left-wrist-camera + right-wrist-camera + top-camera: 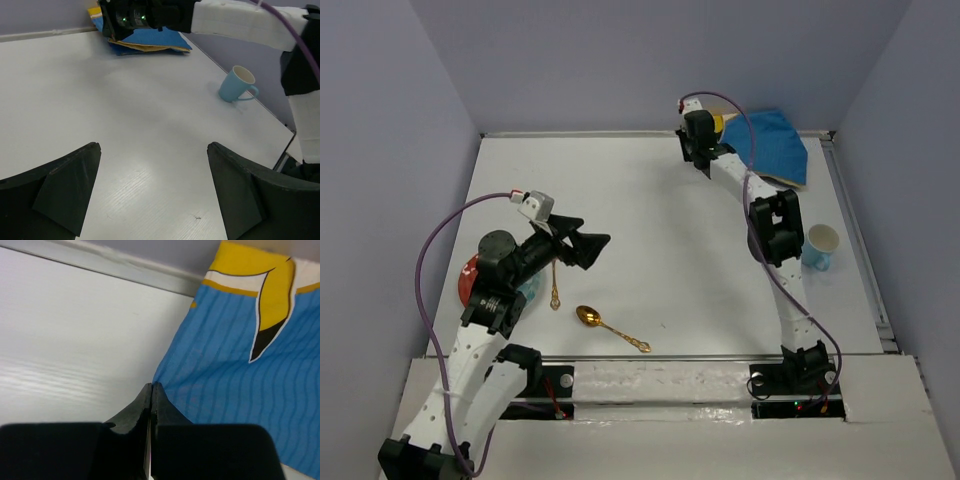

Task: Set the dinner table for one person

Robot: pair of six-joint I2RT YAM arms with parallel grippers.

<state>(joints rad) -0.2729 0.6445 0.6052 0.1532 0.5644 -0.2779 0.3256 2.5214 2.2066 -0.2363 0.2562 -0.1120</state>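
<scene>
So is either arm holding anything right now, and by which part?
Left gripper holds nothing, jaws open. Right gripper has its jaws shut right at the blue placemat's edge; whether cloth is pinched cannot be told.

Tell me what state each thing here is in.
Left gripper: open, empty.
Blue cloth placemat with yellow print: folded, far right corner.
Right gripper: shut, tips at the placemat's edge.
Light blue ceramic mug: upright, looks empty.
Gold metal spoon: lying flat on the white tabletop.
Thin gold utensil: lying flat.
Red round plate: flat, partly hidden.
</scene>
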